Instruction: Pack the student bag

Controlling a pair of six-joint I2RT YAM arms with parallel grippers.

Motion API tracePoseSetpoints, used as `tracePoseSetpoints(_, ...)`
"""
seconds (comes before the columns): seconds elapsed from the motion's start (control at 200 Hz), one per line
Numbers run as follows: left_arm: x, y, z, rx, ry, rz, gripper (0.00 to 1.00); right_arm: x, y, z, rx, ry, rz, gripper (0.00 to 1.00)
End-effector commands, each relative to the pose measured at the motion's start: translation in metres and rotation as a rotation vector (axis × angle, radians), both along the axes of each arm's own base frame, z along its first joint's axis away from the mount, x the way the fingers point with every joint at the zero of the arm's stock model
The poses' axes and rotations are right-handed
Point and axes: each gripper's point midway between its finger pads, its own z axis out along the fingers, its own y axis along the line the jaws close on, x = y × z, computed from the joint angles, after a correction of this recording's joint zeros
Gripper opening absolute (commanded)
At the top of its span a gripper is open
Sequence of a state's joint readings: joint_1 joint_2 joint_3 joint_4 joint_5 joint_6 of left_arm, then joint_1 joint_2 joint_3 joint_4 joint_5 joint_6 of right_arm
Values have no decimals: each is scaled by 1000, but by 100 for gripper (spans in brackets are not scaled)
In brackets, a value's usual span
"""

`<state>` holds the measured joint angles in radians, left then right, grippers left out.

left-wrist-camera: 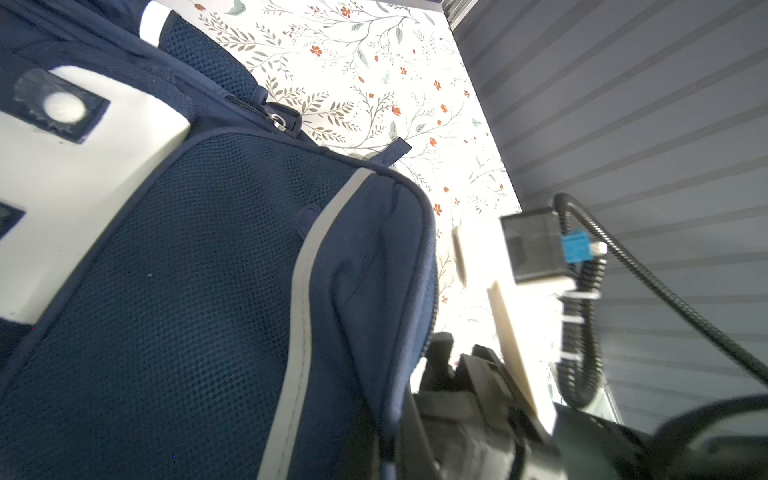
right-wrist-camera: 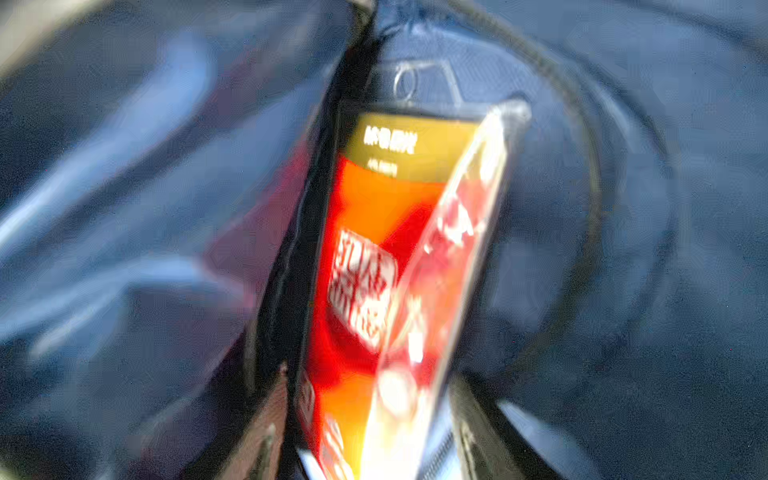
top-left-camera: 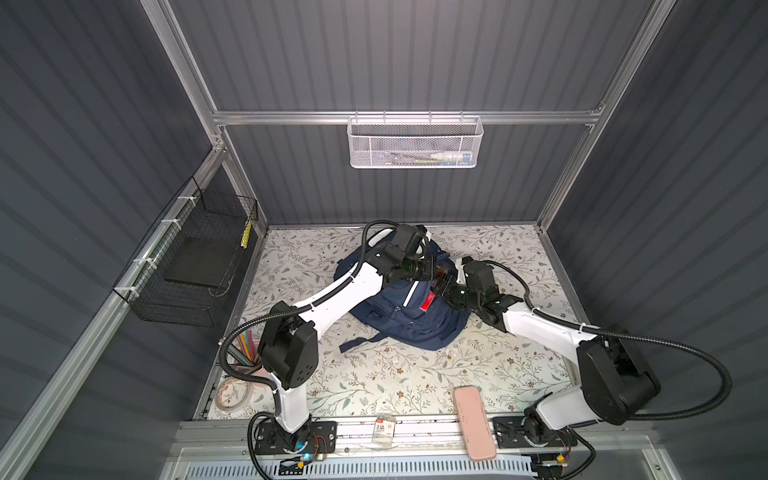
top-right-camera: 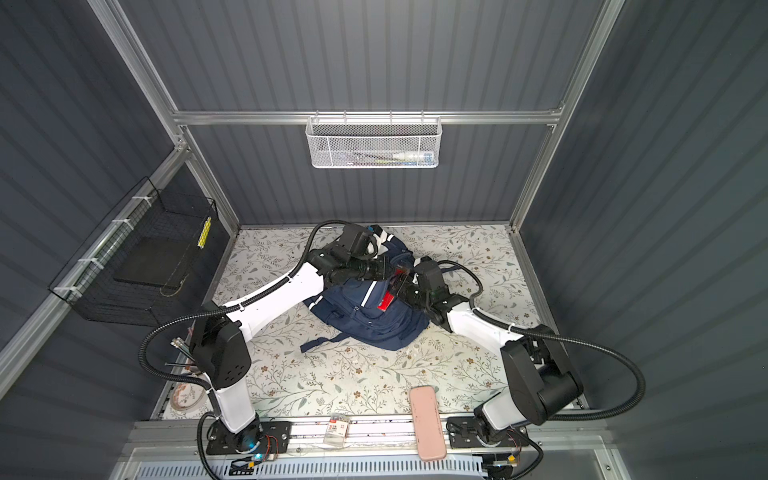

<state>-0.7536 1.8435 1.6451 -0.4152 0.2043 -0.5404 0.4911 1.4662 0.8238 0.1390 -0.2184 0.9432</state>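
Floral bench [top-left-camera: 374, 382], grey slatted walls [top-left-camera: 395, 62], student bag [top-left-camera: 407, 320] mid-bench, pink case [top-left-camera: 473, 422] up front. On it, left hand [top-left-camera: 438, 272] clamped closed, right hand [top-left-camera: 439, 290] around a red pack [top-left-camera: 427, 302], grip unclear.

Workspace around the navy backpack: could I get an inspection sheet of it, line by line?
Surface: floral-patterned table cover, flat; no spills seen.
Job's things: navy-blue fabric student bag lies mid-table; red-and-orange packet in clear wrap stands in its opening.
Clutter: pink oblong case and small clear labelled box at the front edge; cup of coloured pencils and tape roll at the front-left corner.
Grippers: left gripper shut at the bag's opening; right gripper around the packet, grip unclear through blur.
Cables: black ribbed cables loop off both arms; no snag seen.
Surroundings: dark grey ribbed walls; white mesh basket on the back rail; black wire basket on the left wall.
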Motion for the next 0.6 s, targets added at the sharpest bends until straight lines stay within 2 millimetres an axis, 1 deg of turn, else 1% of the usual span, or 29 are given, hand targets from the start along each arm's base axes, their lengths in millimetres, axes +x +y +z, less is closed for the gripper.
tracePoseSetpoints(0.0,-4,-12,39,-110,-68,-32,0,-20,-12,-27,-77,80,24,58)
tracePoseSetpoints(0.1,-6,-12,40,-117,-52,-34,0,-19,-7,-30,-29,67,22,49)
tracePoseSetpoints(0.16,-6,-11,42,-114,-53,-33,0,-17,-6,-30,-16,50,15,40)
tracePoseSetpoints(0.245,-7,-11,45,-115,-57,-35,0,-11,0,-26,-2,18,20,16)
tracePoseSetpoints(0.27,-7,-11,45,-114,-58,-35,0,-9,2,-25,1,13,25,11)
tracePoseSetpoints(0.385,-7,-12,39,-109,-41,-35,0,-2,11,-18,-8,-15,39,8)
tracePoseSetpoints(0.48,-12,-16,33,-134,-5,-50,0,5,19,-19,5,-22,48,8)
tracePoseSetpoints(0.595,-12,-13,28,-130,-4,-35,0,14,31,-16,45,-28,61,8)
